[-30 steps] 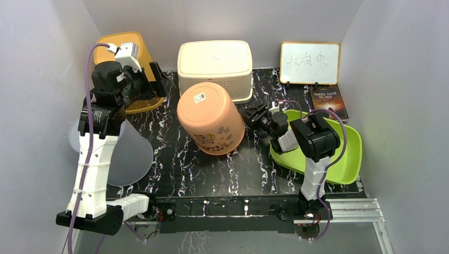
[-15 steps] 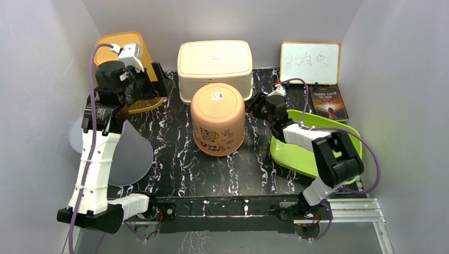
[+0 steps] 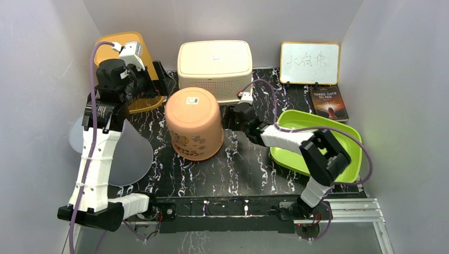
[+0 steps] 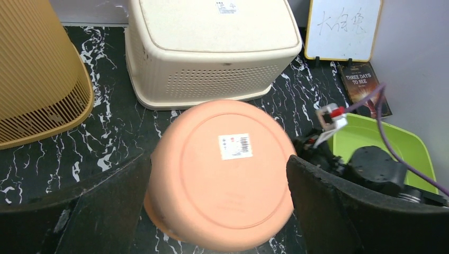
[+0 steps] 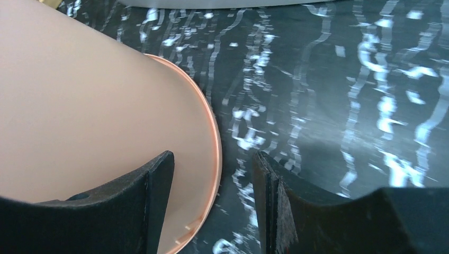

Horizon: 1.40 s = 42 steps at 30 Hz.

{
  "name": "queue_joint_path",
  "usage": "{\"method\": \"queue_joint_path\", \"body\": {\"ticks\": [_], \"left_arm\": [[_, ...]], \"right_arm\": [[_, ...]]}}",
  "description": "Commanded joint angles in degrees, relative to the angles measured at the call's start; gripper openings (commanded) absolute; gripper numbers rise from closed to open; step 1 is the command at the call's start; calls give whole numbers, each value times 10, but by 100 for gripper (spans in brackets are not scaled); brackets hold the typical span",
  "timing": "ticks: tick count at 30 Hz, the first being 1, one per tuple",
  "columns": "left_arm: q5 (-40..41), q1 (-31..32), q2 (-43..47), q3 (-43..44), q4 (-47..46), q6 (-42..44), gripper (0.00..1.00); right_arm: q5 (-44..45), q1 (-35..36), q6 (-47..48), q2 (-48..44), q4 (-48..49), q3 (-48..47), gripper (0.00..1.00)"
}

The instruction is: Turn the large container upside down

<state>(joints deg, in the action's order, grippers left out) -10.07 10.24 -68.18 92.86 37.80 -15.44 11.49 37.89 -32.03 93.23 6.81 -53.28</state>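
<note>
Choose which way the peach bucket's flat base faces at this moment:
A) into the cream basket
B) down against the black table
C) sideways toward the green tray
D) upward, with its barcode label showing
D: the peach bucket shows its base and barcode label to the cameras above.

Reaches low and far leftward with right gripper (image 3: 229,117), jaws parted; holds left gripper (image 3: 162,79) high, tilted down, jaws spread wide.

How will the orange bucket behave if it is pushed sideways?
It likely slides easily: the bucket looks like thin, smooth plastic, probably light, on a glossy table. Wide rim down, narrower base up, so tipping seems unlikely. Once on its side, its round wall would probably roll.
</note>
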Motion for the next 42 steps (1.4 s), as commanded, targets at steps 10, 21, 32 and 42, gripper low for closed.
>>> {"method": "queue_joint_path", "body": {"ticks": [10, 21, 32, 42], "left_arm": [[-15, 1, 19, 10, 8, 3, 98], [-18, 1, 18, -14, -8, 10, 98], [-38, 1, 16, -37, -35, 2, 98], [-50, 1, 31, -53, -39, -1, 98]], "right_arm": [[-11, 62, -41, 203, 61, -235, 53], [80, 103, 77, 170, -56, -277, 62], [325, 70, 135, -70, -180, -130, 98], [278, -13, 36, -145, -340, -21, 80]]}}
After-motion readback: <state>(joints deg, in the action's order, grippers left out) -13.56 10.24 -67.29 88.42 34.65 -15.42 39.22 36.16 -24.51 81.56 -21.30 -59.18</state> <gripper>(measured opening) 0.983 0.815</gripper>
